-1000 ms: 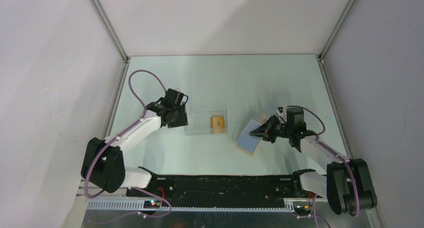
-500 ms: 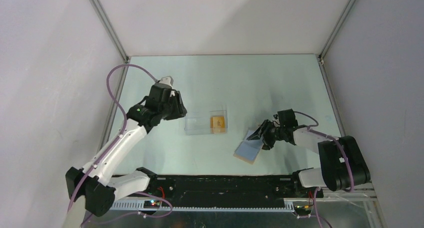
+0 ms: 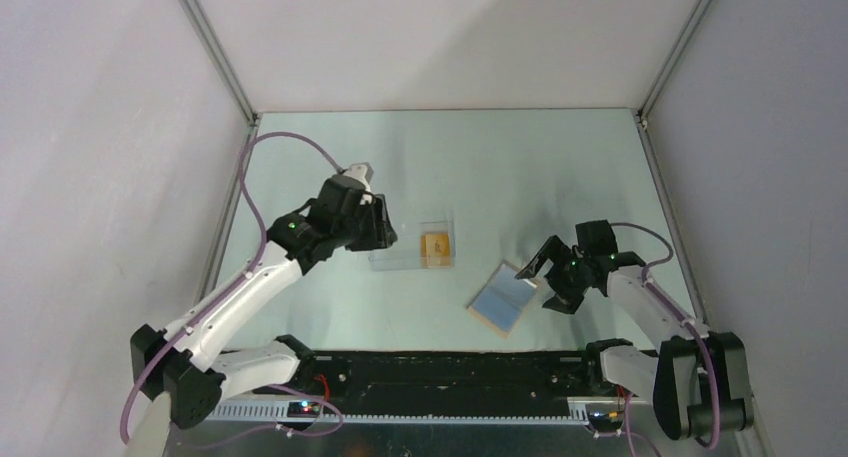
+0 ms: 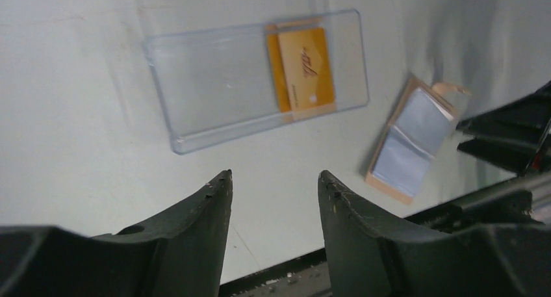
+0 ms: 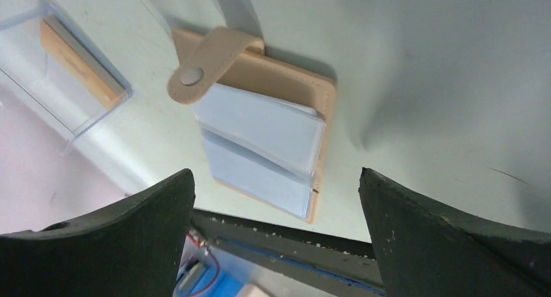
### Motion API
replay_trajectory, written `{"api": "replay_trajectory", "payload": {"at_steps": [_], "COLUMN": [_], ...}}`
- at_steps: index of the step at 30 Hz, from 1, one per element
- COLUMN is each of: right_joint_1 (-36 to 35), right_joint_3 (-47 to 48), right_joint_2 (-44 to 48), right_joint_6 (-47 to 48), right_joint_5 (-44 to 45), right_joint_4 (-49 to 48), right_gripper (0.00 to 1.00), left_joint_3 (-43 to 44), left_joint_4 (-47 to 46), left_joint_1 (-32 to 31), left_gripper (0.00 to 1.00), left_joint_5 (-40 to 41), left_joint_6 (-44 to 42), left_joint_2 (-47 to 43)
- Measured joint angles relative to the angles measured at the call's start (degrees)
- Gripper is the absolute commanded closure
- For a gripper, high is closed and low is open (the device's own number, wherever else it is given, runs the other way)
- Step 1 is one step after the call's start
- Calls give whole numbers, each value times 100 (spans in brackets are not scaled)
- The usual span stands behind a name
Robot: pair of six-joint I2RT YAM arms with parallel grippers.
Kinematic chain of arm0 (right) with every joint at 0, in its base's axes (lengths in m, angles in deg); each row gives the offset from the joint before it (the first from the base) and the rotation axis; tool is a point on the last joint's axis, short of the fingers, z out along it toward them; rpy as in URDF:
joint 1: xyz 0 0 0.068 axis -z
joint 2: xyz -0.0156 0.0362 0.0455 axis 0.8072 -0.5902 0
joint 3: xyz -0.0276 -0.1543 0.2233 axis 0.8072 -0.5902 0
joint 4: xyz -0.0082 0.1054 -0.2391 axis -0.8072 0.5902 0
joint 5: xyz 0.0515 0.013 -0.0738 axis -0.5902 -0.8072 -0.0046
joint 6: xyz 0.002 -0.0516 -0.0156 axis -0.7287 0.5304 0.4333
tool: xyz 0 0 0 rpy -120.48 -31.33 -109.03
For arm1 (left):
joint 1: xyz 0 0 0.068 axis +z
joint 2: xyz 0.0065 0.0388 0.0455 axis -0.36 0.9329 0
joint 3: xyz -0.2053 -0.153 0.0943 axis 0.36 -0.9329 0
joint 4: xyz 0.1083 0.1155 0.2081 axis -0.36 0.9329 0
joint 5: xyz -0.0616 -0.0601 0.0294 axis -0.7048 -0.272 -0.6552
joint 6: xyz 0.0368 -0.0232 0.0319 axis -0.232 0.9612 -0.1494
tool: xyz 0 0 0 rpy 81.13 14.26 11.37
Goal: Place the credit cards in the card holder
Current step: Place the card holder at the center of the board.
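Top view. The pale green worktop (image 3: 450, 157) carries a clear plastic box (image 3: 395, 249) near its centre and, to the right of it and slightly nearer the arm bases, the card holder (image 3: 505, 299). The card holder lies opened flat with its blue lining upward; its tan edge shows along the near side.

The credit cards (image 3: 434, 248) – a small orange-yellow stack – sit inside the right end of the box, well apart from the card holder.

The left gripper (image 3: 385, 237) is poised at the left end of the box. In the left wrist view its jaws are parted with nothing between them, and the box (image 4: 214, 82), the cards (image 4: 305, 68) and the card holder (image 4: 412, 144) all lie beyond the fingertips.

The right gripper (image 3: 548, 277) stands just beside the far right corner of the card holder. In the right wrist view its jaws are spread wide and released – they grasp nothing. The card holder (image 5: 260, 138) lies between and beyond them, its snap tab (image 5: 205, 63) folded over one end.
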Motion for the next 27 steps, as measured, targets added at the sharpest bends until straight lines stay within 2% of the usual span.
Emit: {"api": "replay_trajectory", "payload": {"at_steps": [5, 11, 16, 27], "right_joint_1": [7, -404, -828, -1751], "right_joint_3": [758, 1447, 1141, 507], "right_joint_2": [240, 28, -52, 31], "right_joint_6": [455, 866, 723, -254], "right_joint_5": [791, 927, 643, 527], "right_joint_4": [809, 1113, 1228, 1139], "right_gripper": [1, 2, 2, 2], "left_joint_3": [-11, -365, -688, -767], "left_joint_4": [-57, -748, -1226, -1613], "left_joint_1": [-621, -1335, -1665, -1620], "left_gripper": [44, 44, 44, 44], "left_joint_5": [-197, -715, -901, -929], "left_joint_6": [358, 981, 1429, 1665], "left_joint_2": [319, 710, 944, 730]}}
